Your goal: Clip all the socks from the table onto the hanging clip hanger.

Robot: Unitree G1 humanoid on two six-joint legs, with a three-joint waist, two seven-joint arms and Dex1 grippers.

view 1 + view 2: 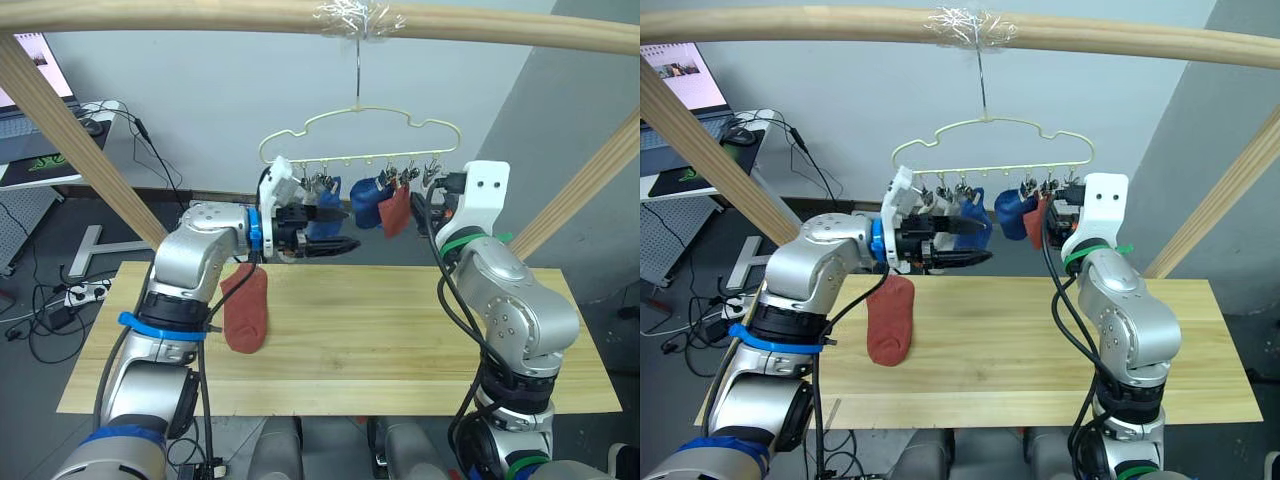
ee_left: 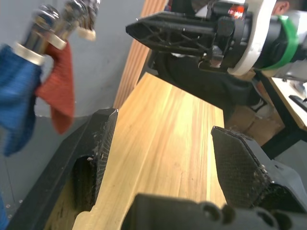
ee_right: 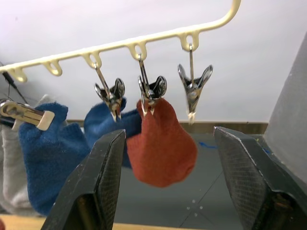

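A rust-red sock (image 1: 246, 308) lies on the table (image 1: 400, 330) near its left side. The clip hanger (image 3: 158, 36) hangs from the top pole on its hook. Clipped to it are a grey sock (image 3: 6, 158), two blue socks (image 3: 44, 153) (image 1: 367, 203) and a red sock (image 3: 160, 148). The clip (image 3: 194, 91) beside the red one holds nothing. My left gripper (image 1: 335, 230) is open and empty, raised just under the hanger's left clips, above the table. My right gripper (image 3: 169, 133) is open and empty, facing the clipped red sock from the right.
The frame's round wooden poles run across the top (image 1: 200, 15) and slant down on the left (image 1: 80, 140) and on the right (image 1: 590, 180). A desk with a laptop (image 1: 30, 120) stands at the far left, with cables (image 1: 60, 300) on the floor.
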